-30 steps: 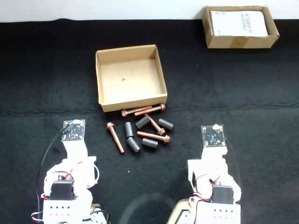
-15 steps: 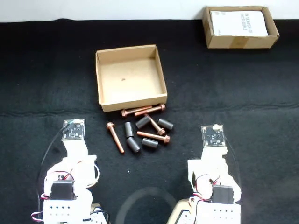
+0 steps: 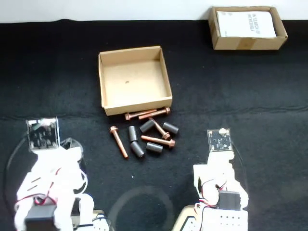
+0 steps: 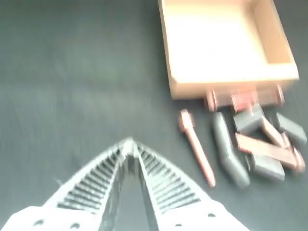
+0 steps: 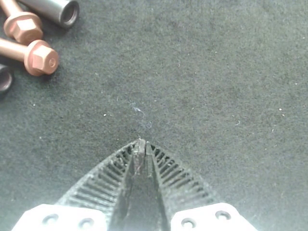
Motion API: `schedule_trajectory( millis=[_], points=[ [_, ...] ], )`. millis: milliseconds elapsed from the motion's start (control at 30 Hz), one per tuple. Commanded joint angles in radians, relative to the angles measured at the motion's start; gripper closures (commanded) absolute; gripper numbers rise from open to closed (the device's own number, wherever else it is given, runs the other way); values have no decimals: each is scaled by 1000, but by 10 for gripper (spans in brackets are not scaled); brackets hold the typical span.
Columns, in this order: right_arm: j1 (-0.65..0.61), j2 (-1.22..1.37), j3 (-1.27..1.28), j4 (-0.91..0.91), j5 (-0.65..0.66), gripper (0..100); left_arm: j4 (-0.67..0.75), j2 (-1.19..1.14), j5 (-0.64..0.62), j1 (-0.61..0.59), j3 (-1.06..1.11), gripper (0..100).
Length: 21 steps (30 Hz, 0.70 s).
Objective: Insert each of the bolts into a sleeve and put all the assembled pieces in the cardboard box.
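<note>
Lying loose: bolts (image 3: pixel 118 142) and sleeves (image 3: pixel 136 148) are sitting unjoined on the worktop (image 3: pixel 240 96), just beside the empty cardboard box (image 3: pixel 137 107).
Left gripper (image 4: pixel 129 146): hanging closed, holding nothing.
Right gripper (image 5: pixel 140 144): hanging closed, holding nothing.
Remaining: every insertion and boxing.

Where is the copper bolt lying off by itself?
In the high view the bolt lies alone, just left of a dark sleeve and in front of the open cardboard box.
</note>
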<state>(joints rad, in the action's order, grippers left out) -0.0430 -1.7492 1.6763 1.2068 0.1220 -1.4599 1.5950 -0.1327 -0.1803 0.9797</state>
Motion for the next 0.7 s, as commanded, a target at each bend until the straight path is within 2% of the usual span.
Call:
schedule_trajectory(
  millis=[0,100,233,367,533,600,667],
  points=[
    [2,5,110,-1,-5,991,-114,-285,-40,15,-295,990],
    [-8,5,111,-8,-8,991,-193,-519,-112,22,-516,990],
    [-124,5,110,1,-3,991,-267,-789,-169,24,-662,990],
    [-168,5,76,2,-3,991,-273,-943,-210,24,-647,990],
    [-160,15,-216,28,-3,985,-270,-1001,-292,62,-581,990],
    [-160,16,-351,28,-3,932,-265,-1001,-310,93,-552,990],
    [-160,18,-472,31,-3,824,-265,-1003,-313,120,-527,990]
  ],
)
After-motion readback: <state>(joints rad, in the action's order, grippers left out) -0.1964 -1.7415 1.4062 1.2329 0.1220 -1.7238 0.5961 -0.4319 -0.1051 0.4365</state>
